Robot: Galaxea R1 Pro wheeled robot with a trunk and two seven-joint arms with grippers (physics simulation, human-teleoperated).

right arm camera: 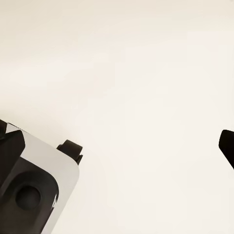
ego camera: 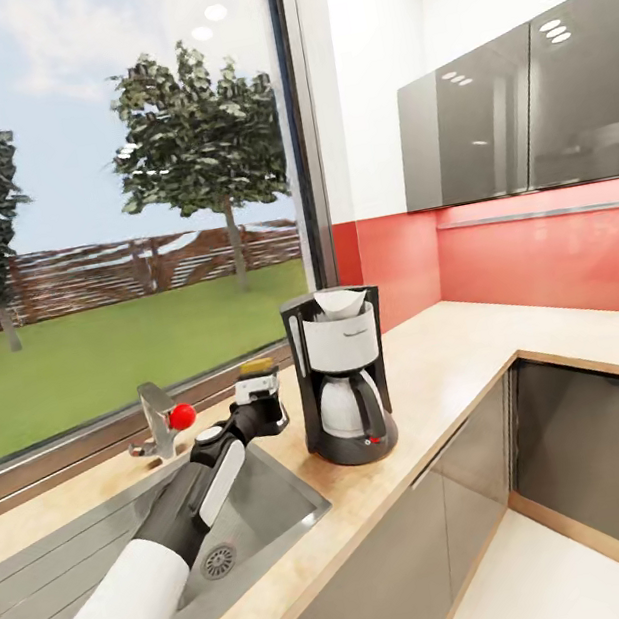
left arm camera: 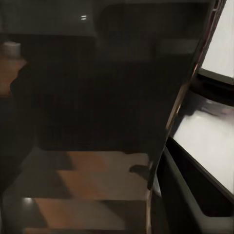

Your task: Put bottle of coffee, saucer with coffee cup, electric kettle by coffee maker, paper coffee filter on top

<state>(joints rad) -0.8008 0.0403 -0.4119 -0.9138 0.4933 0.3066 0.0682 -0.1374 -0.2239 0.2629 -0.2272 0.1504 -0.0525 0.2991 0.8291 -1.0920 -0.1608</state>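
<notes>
The coffee maker (ego camera: 342, 377) stands on the light-wood kitchen countertop (ego camera: 449, 351), just right of the sink. A white paper coffee filter (ego camera: 341, 301) sits in its open top. My left gripper (ego camera: 260, 395) reaches over the sink's far right corner, close to the left of the coffee maker. It is shut on the bottle of coffee (ego camera: 257, 367), whose yellowish top shows above the fingers. The left wrist view is dark and blurred, with a strip of wood surface (left arm camera: 97, 180) below. My right gripper (right arm camera: 117, 146) is open over a plain pale floor, one dark fingertip (right arm camera: 227, 146) at each side edge of the frame.
A grey inset sink (ego camera: 284, 512) lies under my left arm, and a tap with a red knob (ego camera: 180, 416) stands behind it. A large window runs along the back. Dark wall cabinets (ego camera: 518, 110) hang over the red splashback where the counter turns the corner to the right.
</notes>
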